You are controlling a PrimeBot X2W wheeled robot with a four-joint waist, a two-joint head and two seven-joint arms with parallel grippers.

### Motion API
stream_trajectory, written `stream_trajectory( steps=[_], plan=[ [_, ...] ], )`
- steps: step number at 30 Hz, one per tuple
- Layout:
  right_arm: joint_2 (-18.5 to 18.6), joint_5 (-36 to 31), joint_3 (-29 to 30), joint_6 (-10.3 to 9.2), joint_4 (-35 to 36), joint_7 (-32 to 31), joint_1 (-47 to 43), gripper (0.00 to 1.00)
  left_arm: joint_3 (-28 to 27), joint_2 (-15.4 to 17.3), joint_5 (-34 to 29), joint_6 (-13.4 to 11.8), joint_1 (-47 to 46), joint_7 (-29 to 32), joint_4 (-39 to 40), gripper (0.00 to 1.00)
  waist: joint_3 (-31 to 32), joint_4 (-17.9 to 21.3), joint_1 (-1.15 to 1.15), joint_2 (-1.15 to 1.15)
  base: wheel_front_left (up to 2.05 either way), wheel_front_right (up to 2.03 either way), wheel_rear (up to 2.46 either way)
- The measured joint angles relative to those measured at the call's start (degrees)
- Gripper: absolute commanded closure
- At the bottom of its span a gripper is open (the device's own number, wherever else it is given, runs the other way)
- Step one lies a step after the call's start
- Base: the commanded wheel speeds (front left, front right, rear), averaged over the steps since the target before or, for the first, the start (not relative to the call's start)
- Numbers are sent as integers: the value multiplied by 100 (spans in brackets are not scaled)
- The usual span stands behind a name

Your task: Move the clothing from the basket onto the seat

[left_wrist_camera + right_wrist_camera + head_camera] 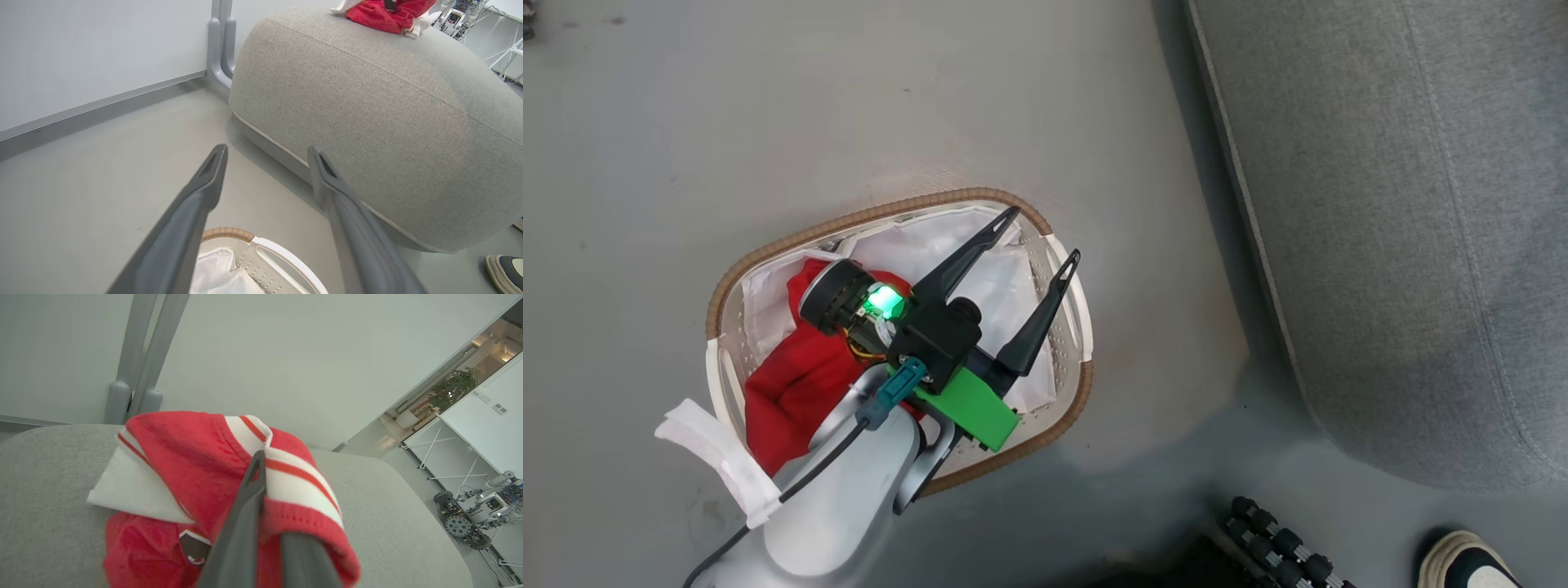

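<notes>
The white basket (792,237) with its brown woven rim stands on the floor left of the grey seat (1405,204). A red garment (792,367) lies in the basket's near-left part on the white liner (1005,282). My left gripper (1045,233) hangs open over the basket, nothing between its fingers; the left wrist view looks past that gripper (267,150) and the basket rim (269,249) to the seat (367,122). On top of the seat lies the red jersey (380,14). My right gripper (263,473) is shut on this white-striped jersey (184,457), resting on the seat (41,477).
A person's shoe (1462,563) stands by the seat's near corner, beside a black ribbed part (1274,539). A white strip hangs from my left arm by the basket's near-left rim. A grey wall post (220,41) rises behind the seat. Small wheeled robots (470,514) stand far right.
</notes>
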State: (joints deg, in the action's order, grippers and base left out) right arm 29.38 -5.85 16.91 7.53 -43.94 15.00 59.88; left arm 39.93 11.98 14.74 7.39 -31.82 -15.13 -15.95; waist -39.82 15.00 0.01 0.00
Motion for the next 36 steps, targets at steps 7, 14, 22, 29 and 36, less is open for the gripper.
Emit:
stream_trajectory(
  steps=[7,14,22,29,36],
  plan=[
    [-573,-114,580,0,387,0,-1141,0,-89,-53,1,0,14,0,-53,0,155,-9,0,0,0,0,0],
    [-1081,119,584,0,1223,0,-2147,0,-243,-64,-18,0,221,0,-120,0,525,130,-1,0,0,0,0],
    [-1227,577,-63,0,2148,1,-2978,0,-547,-164,-16,0,562,0,-130,0,1082,300,-1,0,0,0,0],
    [-1369,914,-968,0,2954,0,-3316,0,-1039,-322,-7,-34,889,0,-97,0,1608,326,-2,0,0,0,0],
    [-1601,1133,-1702,0,3262,0,-3489,0,-1712,-453,-31,-118,1180,0,-64,0,2031,60,-2,0,0,0,0]
  ],
)
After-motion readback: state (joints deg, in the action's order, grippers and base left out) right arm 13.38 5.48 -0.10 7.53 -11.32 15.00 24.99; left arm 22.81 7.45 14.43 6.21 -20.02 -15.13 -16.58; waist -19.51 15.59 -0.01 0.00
